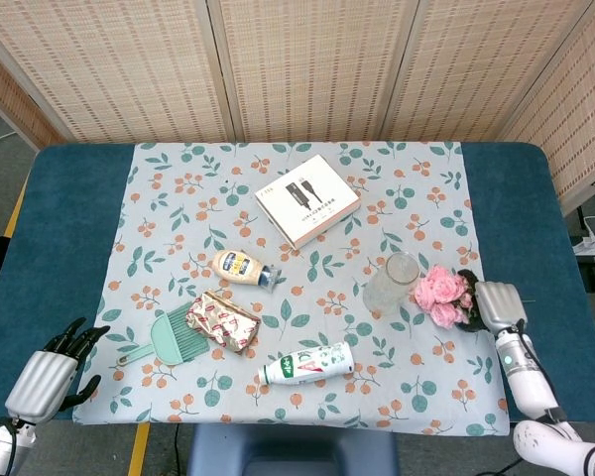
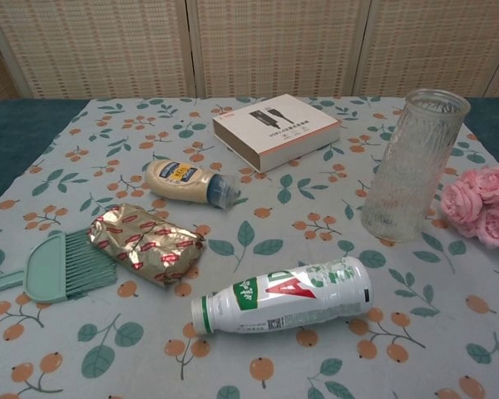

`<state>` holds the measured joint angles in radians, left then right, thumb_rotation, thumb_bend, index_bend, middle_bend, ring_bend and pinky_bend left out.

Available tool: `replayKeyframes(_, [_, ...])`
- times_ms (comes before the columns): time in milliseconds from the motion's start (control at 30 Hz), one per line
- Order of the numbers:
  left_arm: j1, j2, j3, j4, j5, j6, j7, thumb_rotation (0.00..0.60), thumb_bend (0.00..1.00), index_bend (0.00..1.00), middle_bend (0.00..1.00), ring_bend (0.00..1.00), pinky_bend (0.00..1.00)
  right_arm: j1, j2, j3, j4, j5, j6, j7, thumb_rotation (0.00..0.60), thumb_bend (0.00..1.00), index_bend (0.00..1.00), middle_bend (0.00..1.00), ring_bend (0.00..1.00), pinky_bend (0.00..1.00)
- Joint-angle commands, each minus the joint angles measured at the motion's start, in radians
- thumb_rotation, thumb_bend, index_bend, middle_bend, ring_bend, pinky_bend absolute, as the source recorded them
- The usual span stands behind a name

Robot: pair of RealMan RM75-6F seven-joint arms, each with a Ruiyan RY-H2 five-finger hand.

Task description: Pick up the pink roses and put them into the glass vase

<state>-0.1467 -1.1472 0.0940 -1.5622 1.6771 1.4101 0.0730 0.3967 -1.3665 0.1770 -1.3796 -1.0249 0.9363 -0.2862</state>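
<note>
At the far left, the left hand hangs off the near-left corner of the counter, holding nothing, its dark fingers loosely spread. Next on the floral cloth lies a mint-green brush, bristles toward a crinkled gold-and-red snack packet that touches it. Behind the packet a squat mayonnaise bottle lies on its side, cap pointing right. Nearer the front edge, a white drink bottle with a green and red label also lies flat, its neck to the left. Toward the back of the cloth sits a white cable box, turned at an angle.

Right of centre the glass vase stands upright, clear and ribbed, with its open mouth unobstructed. Just beside it to the right, the pink roses lie flat on the cloth, a tight cluster of pale pink blooms facing the vase, dark green leaves trailing off to the right. The right hand is right up against the leafy stem end; whether its fingers have closed on the stems I cannot tell, since they are hidden beneath the pale back of the hand.
</note>
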Motion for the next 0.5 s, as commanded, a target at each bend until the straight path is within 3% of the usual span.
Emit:
replayKeyframes(33, [0.000,0.000,-0.001,0.000,-0.002,-0.002,0.000,0.600,0.35,0.11,0.19,0.07,0.28,0.034,-0.035,0.005,0.040,0.055,-0.036,-0.050,0.600,0.00,0.35,0.84,0.87,1.00])
replayKeyframes(333, [-0.001,-0.001,0.000,0.000,-0.001,-0.002,0.002,0.600,0.35,0.11,0.19,0.07,0.28,0.064,-0.047,-0.016,0.080,0.161,-0.074,-0.114,0.600,0.01,0.51,0.86,0.88,1.00])
replayKeyframes(500, [0.000,0.001,-0.001,-0.001,-0.002,-0.001,0.001,0.600,0.35,0.11,0.19,0.07,0.28,0.038,0.003,-0.017,0.007,0.096,-0.009,-0.060,0.600,0.25,0.77,0.88,0.88,1.00])
